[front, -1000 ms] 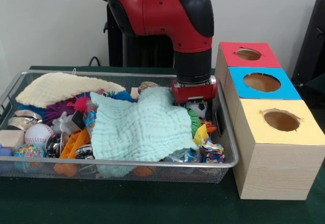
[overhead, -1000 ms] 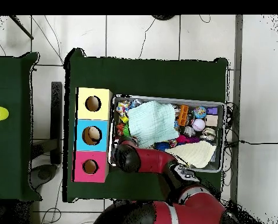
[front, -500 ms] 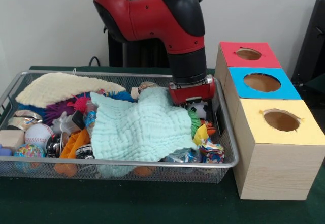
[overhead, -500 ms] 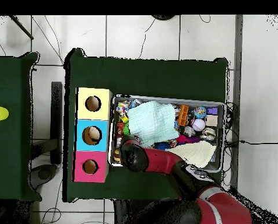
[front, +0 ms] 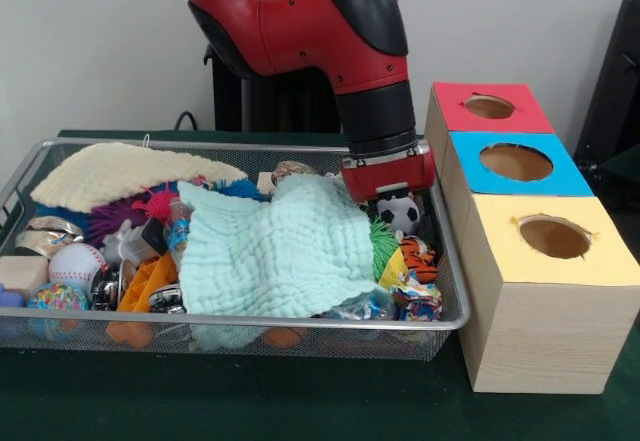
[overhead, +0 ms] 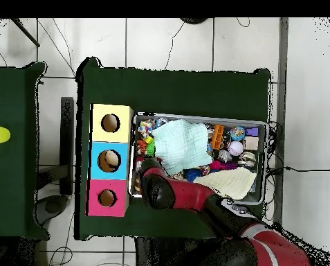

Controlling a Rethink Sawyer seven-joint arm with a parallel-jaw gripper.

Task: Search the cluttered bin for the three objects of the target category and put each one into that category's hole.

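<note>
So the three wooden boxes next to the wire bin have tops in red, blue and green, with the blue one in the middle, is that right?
Not quite. The wooden box nearest the camera has a yellow top, not green; the front view shows it, and the overhead view agrees. The rest holds: the red-topped box and the blue-topped box stand beside the wire mesh bin, blue in the middle.

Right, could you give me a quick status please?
Gripper low over the bin, fingers hidden. Soccer ball toy just below. Mint cloth covering the middle.
</note>
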